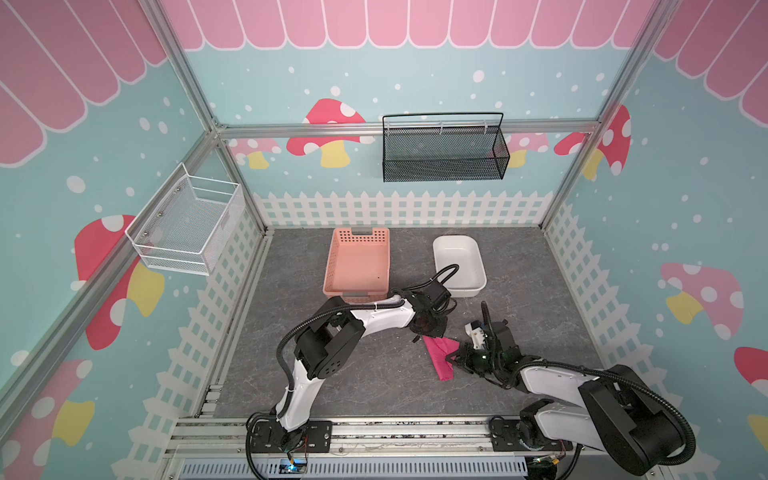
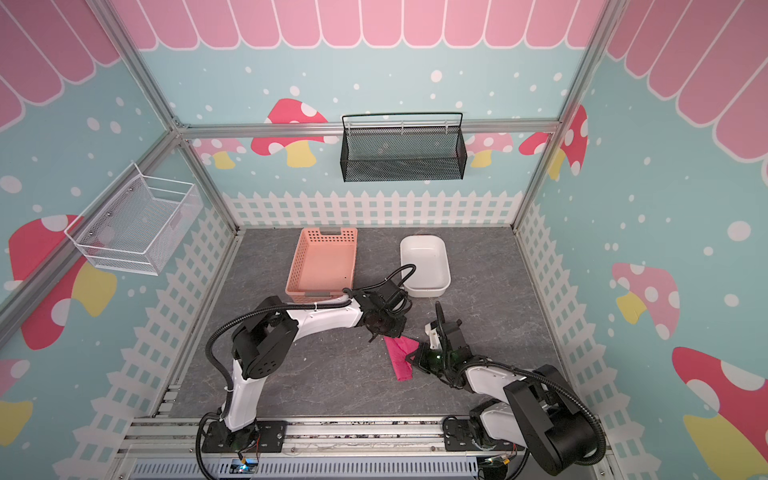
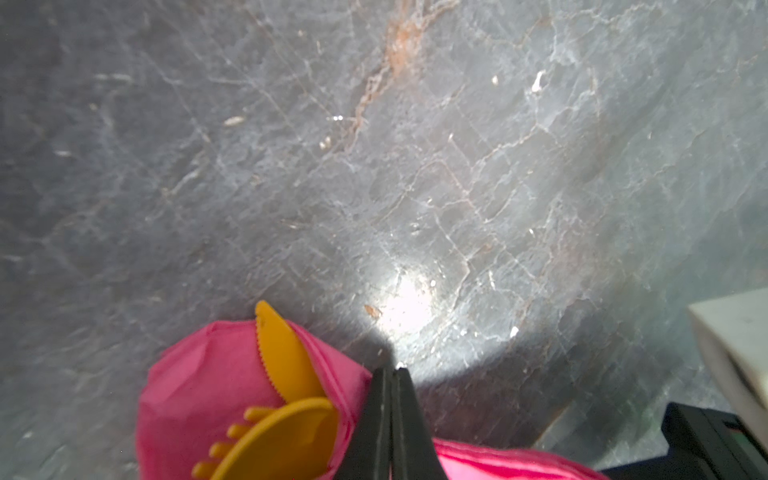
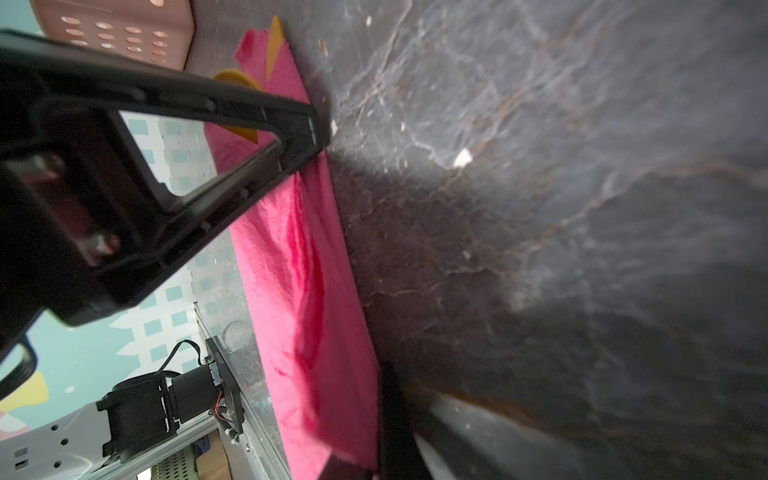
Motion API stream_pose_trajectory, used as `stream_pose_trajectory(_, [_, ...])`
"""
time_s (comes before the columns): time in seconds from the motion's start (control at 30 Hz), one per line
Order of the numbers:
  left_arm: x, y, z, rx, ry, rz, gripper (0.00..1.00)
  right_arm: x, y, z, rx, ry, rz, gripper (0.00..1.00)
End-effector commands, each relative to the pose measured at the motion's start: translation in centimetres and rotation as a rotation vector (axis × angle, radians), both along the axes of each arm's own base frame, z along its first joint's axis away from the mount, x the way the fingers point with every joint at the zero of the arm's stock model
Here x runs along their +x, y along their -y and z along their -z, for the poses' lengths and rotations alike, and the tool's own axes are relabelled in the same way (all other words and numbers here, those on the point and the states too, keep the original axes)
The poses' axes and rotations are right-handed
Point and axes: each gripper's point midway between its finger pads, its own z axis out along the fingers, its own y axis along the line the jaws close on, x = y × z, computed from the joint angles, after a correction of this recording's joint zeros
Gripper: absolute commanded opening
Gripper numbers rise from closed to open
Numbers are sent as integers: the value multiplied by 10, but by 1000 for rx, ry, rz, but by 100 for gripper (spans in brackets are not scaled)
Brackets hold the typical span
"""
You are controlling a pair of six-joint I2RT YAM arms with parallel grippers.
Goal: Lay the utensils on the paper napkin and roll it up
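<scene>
The paper napkin (image 1: 439,359) (image 2: 399,357) lies folded over into a long magenta strip on the grey table between both arms. From its far end poke the orange-yellow utensils: a serrated knife (image 3: 282,361), a spoon bowl (image 3: 282,440) and fork tines (image 3: 232,432). My left gripper (image 1: 417,338) (image 3: 392,370) is shut, with its tips down on the table right beside that end (image 4: 322,133). Shut as well, my right gripper (image 1: 449,356) (image 4: 390,399) rests against the strip's long edge (image 4: 299,270) near its other end. Paper covers part of one finger; whether any is pinched is hidden.
A salmon perforated basket (image 1: 357,266) and a white tub (image 1: 436,249) stand behind the arms. A black mesh basket (image 1: 444,153) hangs on the back wall and a white wire basket (image 1: 187,224) on the left wall.
</scene>
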Motion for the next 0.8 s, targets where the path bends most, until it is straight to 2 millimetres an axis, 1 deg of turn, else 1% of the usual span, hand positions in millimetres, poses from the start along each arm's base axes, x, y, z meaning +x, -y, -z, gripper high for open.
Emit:
stream_pose_trajectory(0.0, [-6, -20, 14, 81, -13, -25, 7, -24, 28, 39, -143, -141, 72, 0])
stream_pose_trajectory(0.07, [-3, -19, 6, 72, 6, -31, 7, -24, 28, 38, -141, -137, 69, 0])
stream_pose_trajectory(0.1, [1, -16, -1, 58, 23, -29, 7, -22, 27, 36, -140, -128, 64, 0])
stream_pose_trajectory(0.23, [15, -2, -46, -27, 110, -30, 9, -19, 25, 32, -150, -106, 55, 0])
stream_pose_trajectory(0.3, [17, 3, -66, -69, 129, -26, 10, -18, 25, 30, -159, -101, 58, 0])
stream_pose_trajectory(0.4, [13, 5, -85, -113, 131, -27, 10, -18, 23, 27, -155, -96, 63, 0])
stream_pose_trajectory(0.47, [5, 5, -90, -127, 124, -24, 10, -18, 21, 26, -154, -95, 69, 0])
stream_pose_trajectory(0.57, [-11, 2, -91, -139, 102, -19, 10, -21, 17, 25, -149, -95, 72, 0])
stream_pose_trajectory(0.67, [-32, 0, -83, -171, 52, -17, 10, -22, 11, 25, -153, -90, 65, 0])
stream_pose_trajectory(0.77, [-48, -6, -67, -177, 20, -28, 9, -26, 4, 27, -145, -112, 72, 0])
